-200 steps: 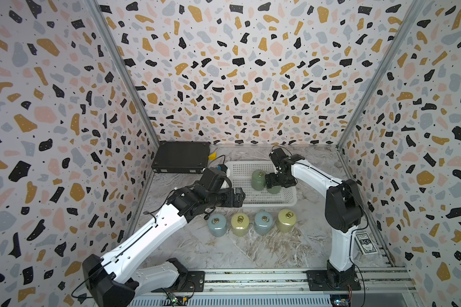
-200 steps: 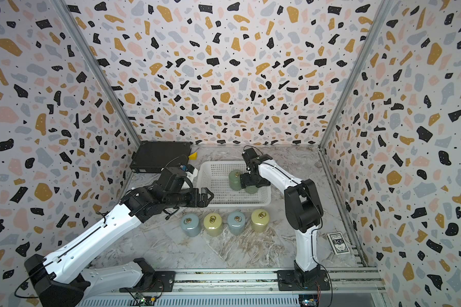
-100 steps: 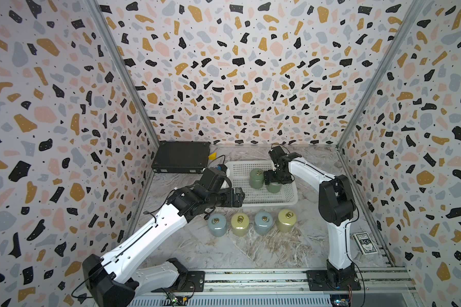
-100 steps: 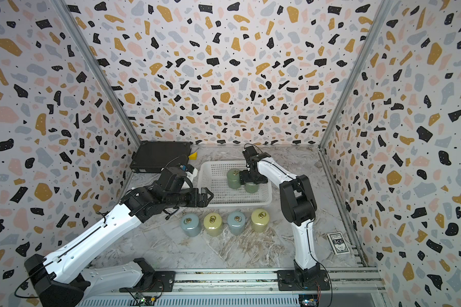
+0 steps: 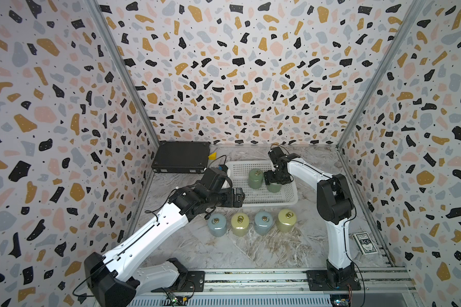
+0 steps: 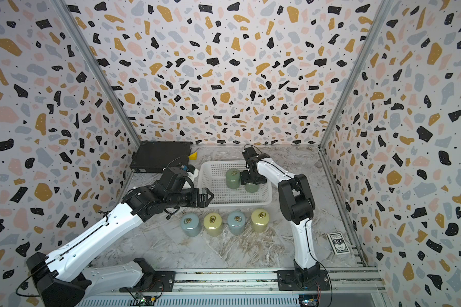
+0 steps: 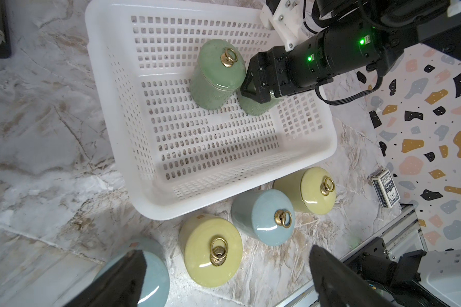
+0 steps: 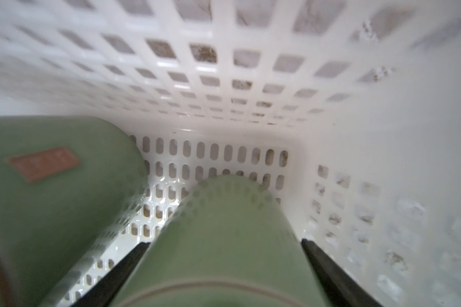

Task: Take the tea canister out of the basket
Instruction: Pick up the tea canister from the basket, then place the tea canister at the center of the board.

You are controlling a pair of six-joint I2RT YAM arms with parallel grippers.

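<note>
While the right gripper reaches down into the white basket, its two black fingers stand on either side of a green tea canister, close against its flanks. Whether the pads actually press it cannot be told, since the right wrist view is soft there. That tea canister stands upright on the perforated floor toward the basket's right end. Just beside it stands a second green canister, whose brass ring knob shows in the left wrist view. In the right wrist view the side of this second one carries a small reddish-orange label; there are marks on it, but they are too blurred to read. The left gripper hangs outside the basket near its front left corner, with its fingers spread wide and nothing between them. On the marble table, in front of the basket, four lidded jars stand in a row: a pale blue canister, a yellow-green canister, a second pale blue canister and a yellow canister. Near the table's right edge lies a dark card box printed with the letters BCG; the smaller lines under them cannot be read. A flat black case lies at the back left.
</note>
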